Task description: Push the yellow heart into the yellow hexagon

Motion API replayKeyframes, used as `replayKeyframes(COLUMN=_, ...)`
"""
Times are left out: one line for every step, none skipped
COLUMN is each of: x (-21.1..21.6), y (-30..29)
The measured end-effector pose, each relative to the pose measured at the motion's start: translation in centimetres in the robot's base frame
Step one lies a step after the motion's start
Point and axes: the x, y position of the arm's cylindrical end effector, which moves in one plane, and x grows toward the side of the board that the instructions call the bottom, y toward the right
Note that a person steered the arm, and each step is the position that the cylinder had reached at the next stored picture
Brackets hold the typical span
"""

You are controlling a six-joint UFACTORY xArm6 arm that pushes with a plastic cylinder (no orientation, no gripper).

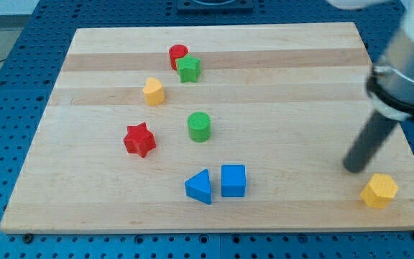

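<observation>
A: Where was my tip (353, 169) at that moment?

B: It stood at the right side of the wooden board (279, 208), toward the near edge. The dark rod came down at a slant from the arm at the upper right, and its lower end met the board just up and to the left of the yellow hexagon (379, 191).

A: Was it touching the hexagon?

B: Very close, but I could not tell whether there was contact. A thin strip of wood seemed to show between them.

A: Open or shut? Holding anything?

B: It was a plain rod with nothing to spread or press together, and it held nothing. It only rested its end on the board.

A: And the yellow heart (153, 91)?

B: Far from the tip, on the left half of the board toward the far edge. It sat alone, below and to the left of the red cylinder (178, 55) and the green star (189, 69), which touched each other.

A: What else lay on the board?

B: A red star (139, 139) sat left of centre, with a green cylinder (199, 126) near it on the right. Nearer the front, a blue triangle (200, 187) and a blue cube (233, 180) sat just beside each other.
</observation>
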Motion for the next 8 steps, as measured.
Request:
replayKeyframes(x=-5.2, y=-5.5)
replayKeyframes(x=-10.1, y=-9.6)
replayKeyframes(x=-9.9, y=-15.7)
replayKeyframes(x=-9.4, y=-21.8)
replayKeyframes(x=-8.4, y=-28.4)
replayKeyframes(x=-8.6, y=-34.5)
replayKeyframes(x=-11.5, y=-38.6)
replayKeyframes(x=-15.2, y=-37.4)
